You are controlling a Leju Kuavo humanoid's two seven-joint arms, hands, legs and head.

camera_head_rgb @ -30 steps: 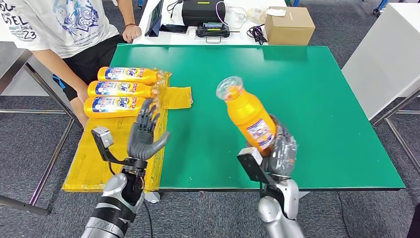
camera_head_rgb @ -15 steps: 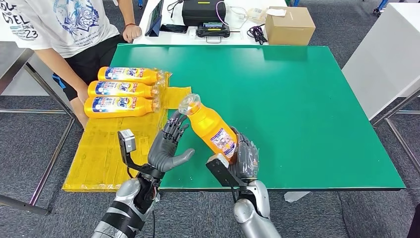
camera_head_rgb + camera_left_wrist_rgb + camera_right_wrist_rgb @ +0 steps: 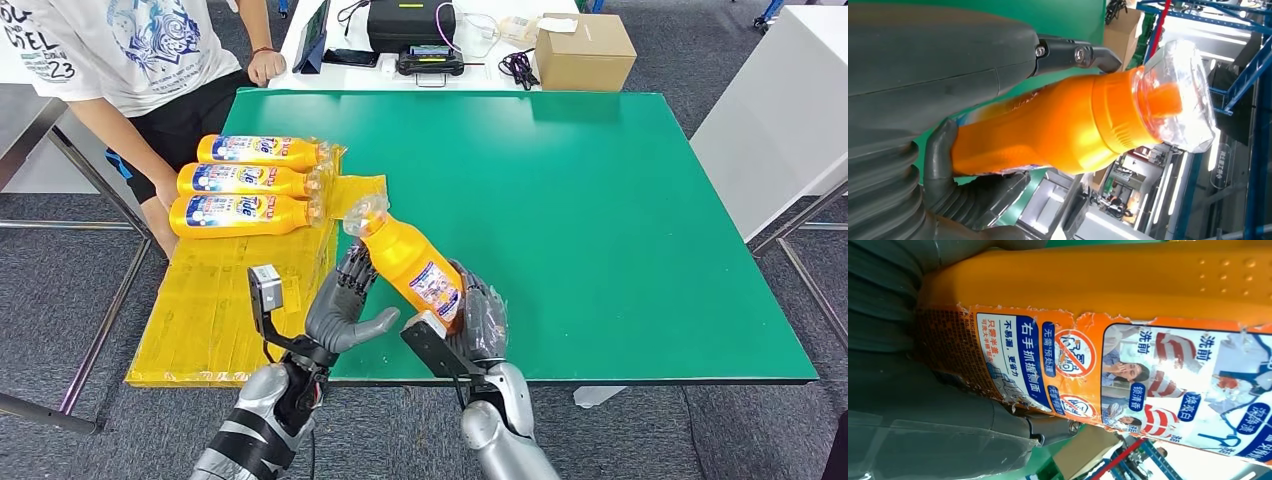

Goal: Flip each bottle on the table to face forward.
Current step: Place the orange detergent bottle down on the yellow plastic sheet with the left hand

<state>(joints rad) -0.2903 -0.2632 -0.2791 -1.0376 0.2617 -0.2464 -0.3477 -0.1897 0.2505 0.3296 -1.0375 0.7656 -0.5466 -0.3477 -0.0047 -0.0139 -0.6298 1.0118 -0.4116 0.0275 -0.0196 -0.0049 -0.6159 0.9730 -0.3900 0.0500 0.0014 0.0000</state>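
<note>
My right hand (image 3: 478,318) grips the lower end of an orange detergent bottle (image 3: 410,262) and holds it tilted above the green table (image 3: 600,200), clear cap toward the far left. The bottle's back label with small print faces up and fills the right wrist view (image 3: 1128,375). My left hand (image 3: 345,305) is raised just left of the bottle with its fingers spread, fingertips touching the bottle's neck. In the left wrist view the bottle (image 3: 1063,135) lies across the left hand's fingers (image 3: 1075,52). Three matching bottles (image 3: 245,183) lie side by side on a yellow mat (image 3: 215,300), front labels up.
A person (image 3: 130,60) in a white shirt stands at the far left corner, one hand on the white desk behind. That desk carries a cardboard box (image 3: 583,50) and black devices (image 3: 410,25). A white cabinet (image 3: 780,110) stands to the right.
My right hand has carried the bottle leftward and lower, tilting it further. My left hand has moved right to meet the bottle's neck.
</note>
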